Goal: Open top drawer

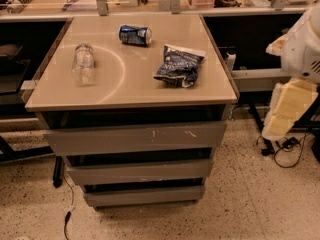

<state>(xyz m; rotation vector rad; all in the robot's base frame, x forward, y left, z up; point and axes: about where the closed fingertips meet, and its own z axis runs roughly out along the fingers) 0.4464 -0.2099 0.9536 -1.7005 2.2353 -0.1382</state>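
The top drawer [135, 138] is the widest grey panel, just under the beige cabinet top, with small white scuff marks on its front. It stands slightly out from the cabinet frame, with a dark gap above it. Two narrower grey drawers [140, 171] sit below it. My gripper [286, 109] hangs at the right edge of the view, a cream-coloured part under the white arm [305, 44]. It is to the right of the cabinet, higher than the cabinet top, and apart from it.
On the cabinet top [120, 91] lie a clear plastic bottle [83, 61], a blue can [135, 35] on its side and a dark chip bag [179, 65]. Black desk frames stand on both sides. Cables [280, 149] lie on the speckled floor at the right.
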